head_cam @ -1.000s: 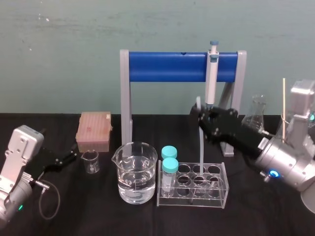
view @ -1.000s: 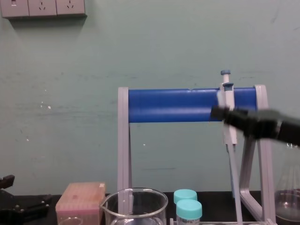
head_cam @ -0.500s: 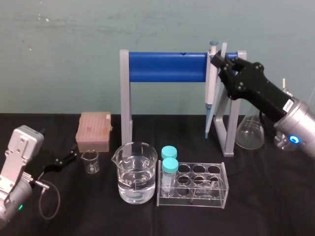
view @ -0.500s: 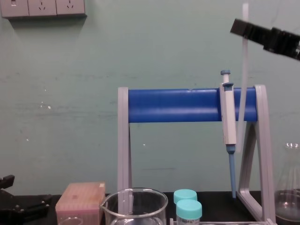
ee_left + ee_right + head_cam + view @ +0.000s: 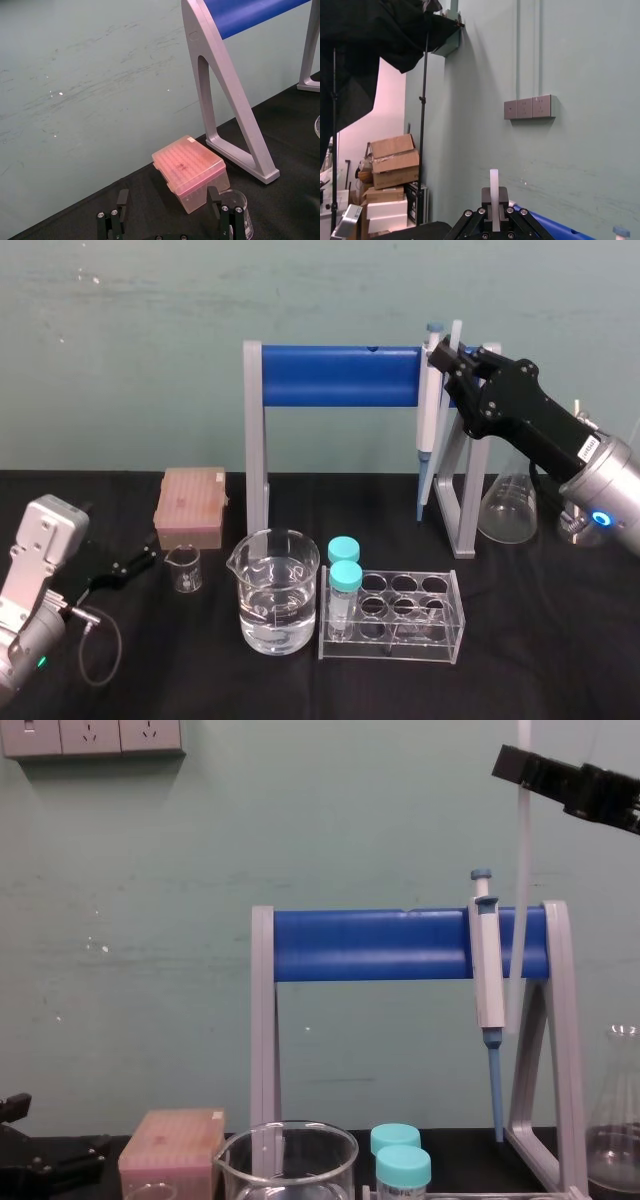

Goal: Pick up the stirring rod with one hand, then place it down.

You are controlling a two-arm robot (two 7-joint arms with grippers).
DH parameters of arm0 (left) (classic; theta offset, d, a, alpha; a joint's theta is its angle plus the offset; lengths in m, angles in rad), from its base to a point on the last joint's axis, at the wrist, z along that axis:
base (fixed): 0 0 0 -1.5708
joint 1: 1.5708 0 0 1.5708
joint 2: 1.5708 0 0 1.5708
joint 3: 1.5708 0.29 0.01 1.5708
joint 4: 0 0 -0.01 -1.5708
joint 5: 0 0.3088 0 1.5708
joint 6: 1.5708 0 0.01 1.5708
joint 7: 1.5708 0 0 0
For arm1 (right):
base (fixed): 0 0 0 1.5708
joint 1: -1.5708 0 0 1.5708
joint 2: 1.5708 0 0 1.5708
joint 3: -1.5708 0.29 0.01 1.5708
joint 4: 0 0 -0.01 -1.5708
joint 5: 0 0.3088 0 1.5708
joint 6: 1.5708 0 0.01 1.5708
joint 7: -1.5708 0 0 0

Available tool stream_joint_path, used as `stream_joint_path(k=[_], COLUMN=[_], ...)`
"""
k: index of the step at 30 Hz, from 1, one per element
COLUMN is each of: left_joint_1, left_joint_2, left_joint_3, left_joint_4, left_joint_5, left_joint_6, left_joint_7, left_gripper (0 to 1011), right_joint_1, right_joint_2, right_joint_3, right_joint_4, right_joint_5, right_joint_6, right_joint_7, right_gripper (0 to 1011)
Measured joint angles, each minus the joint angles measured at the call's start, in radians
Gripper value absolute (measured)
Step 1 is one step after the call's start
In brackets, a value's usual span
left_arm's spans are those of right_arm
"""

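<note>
The right gripper [image 5: 452, 354] clamps the rod [image 5: 520, 850] upright, high beside the hanging pipette [image 5: 428, 400]; the left gripper [image 5: 167, 207] sits open, low at left.

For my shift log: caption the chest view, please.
Right gripper holds the stirring rod upright, high beside the pipette hanging on the blue stand.
</note>
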Motion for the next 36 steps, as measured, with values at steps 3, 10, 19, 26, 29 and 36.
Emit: stream_joint_path(k=[3, 10, 19, 26, 29, 36], left_joint_1=[0.0, 0.0, 0.0, 0.0, 0.0, 0.0], left_joint_2=[0.0, 0.0, 0.0, 0.0, 0.0, 0.0], left_joint_3=[0.0, 0.0, 0.0, 0.0, 0.0, 0.0], left_joint_4=[0.0, 0.0, 0.0, 0.0, 0.0, 0.0], left_joint_5=[0.0, 0.0, 0.0, 0.0, 0.0, 0.0], left_joint_6=[0.0, 0.0, 0.0, 0.0, 0.0, 0.0], left_joint_7=[0.0, 0.0, 0.0, 0.0, 0.0, 0.0], left_gripper=[1000, 1000, 1000, 1000, 1000, 1000], right_joint_1=[-0.004, -0.009, -0.015, -0.016, -0.017, -0.017], right_joint_2=[0.003, 0.008, 0.015, 0.017, 0.017, 0.017], right_joint_3=[0.0, -0.002, -0.003, -0.004, -0.005, -0.006], right_joint_4=[-0.002, -0.005, -0.01, -0.011, -0.011, -0.01], right_joint_5=[0.0, 0.003, 0.007, 0.007, 0.007, 0.005], right_joint_6=[0.001, 0.004, 0.005, 0.006, 0.006, 0.005], right_joint_7=[0.0, 0.0, 0.003, 0.003, 0.003, 0.003], right_gripper=[67, 67, 67, 67, 67, 67])
